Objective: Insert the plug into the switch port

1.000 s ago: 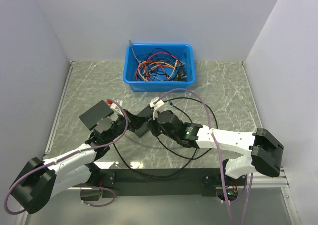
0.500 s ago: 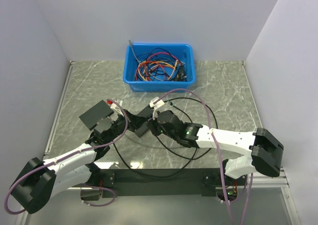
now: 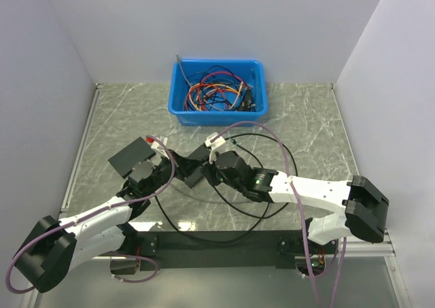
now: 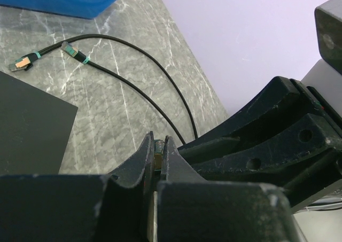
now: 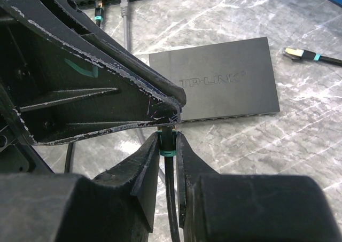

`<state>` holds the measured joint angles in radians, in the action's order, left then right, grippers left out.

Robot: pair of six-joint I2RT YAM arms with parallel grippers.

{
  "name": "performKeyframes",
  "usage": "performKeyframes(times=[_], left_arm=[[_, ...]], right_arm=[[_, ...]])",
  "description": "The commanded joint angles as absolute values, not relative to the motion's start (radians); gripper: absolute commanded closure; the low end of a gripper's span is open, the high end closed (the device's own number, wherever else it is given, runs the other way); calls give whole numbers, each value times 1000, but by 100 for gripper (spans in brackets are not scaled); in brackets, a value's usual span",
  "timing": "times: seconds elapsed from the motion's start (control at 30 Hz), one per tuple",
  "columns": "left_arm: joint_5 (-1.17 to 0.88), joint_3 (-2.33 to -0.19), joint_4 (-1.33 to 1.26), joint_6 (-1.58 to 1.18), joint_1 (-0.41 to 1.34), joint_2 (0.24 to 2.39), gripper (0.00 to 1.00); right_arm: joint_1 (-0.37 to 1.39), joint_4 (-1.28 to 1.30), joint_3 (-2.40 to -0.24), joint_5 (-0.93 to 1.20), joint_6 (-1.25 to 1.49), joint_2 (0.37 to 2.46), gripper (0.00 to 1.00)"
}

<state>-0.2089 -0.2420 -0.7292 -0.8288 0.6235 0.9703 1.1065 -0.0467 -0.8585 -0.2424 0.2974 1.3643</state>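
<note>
We see the left gripper (image 4: 158,141) pinched together on the plug (image 4: 158,156), tip to tip with the right gripper (image 5: 167,138), whose fingers clamp the black cable (image 5: 170,199) just behind it. The switch (image 5: 224,82) lies flat on the table (image 5: 320,146) just beyond both.

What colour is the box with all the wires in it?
The box is bright blue, clearest in the top view.

Left arm (image 3: 102,221) and right arm (image 3: 309,189) angled inward, left fingers (image 4: 140,164) clamped together, right fingers (image 5: 143,170) nearly together
</note>
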Motion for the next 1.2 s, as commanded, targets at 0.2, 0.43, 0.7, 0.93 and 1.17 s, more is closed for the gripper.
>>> performKeyframes(times=[0.2, 0.43, 0.7, 0.93, 1.17], left_arm=[[-107, -255, -706, -831, 629, 986, 94], [-94, -255, -718, -854, 627, 1069, 92], [-48, -282, -667, -867, 627, 1130, 91], [-3, -316, -571, -854, 612, 1134, 48], [11, -368, -437, -828, 491, 1071, 25]], right_arm=[[1115, -123, -807, -273, 325, 1221, 100], [1114, -110, -781, -273, 337, 1172, 100], [1115, -103, -772, -278, 339, 1138, 100], [1114, -46, -769, -304, 350, 1158, 100], [1097, 25, -755, -328, 397, 1235, 100]])
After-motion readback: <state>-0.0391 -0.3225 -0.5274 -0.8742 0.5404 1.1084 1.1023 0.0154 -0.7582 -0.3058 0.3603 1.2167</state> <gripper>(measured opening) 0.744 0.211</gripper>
